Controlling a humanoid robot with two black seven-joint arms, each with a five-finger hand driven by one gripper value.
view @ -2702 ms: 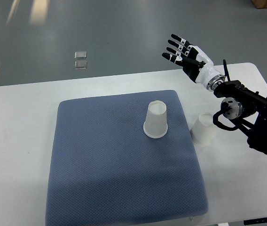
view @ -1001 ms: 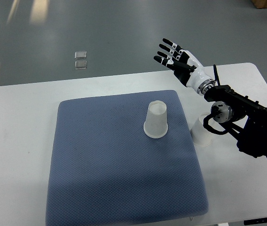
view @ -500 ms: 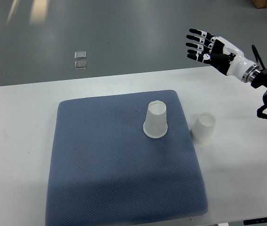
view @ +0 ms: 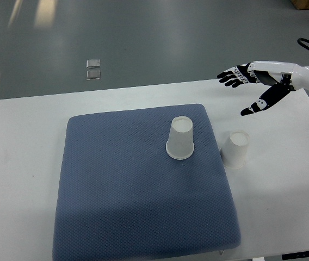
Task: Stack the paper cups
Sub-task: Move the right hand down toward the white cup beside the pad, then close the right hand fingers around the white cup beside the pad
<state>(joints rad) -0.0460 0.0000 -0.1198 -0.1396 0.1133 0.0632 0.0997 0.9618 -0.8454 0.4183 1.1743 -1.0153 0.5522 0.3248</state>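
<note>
Two paper cups stand upside down and well apart: the cup on the mat [view: 180, 139] sits in the back right part of the blue mat [view: 122, 190], and the second cup [view: 236, 148] stands on the bare white table [view: 18, 163] just beyond the mat's three-o'clock edge. The right robot hand [view: 255, 87] hovers at about one o'clock from that second cup, fingers spread and thumb dropped, holding nothing. That wide spread looks set to wrap the cup's wall from the side, so nothing is stacked yet.
</note>
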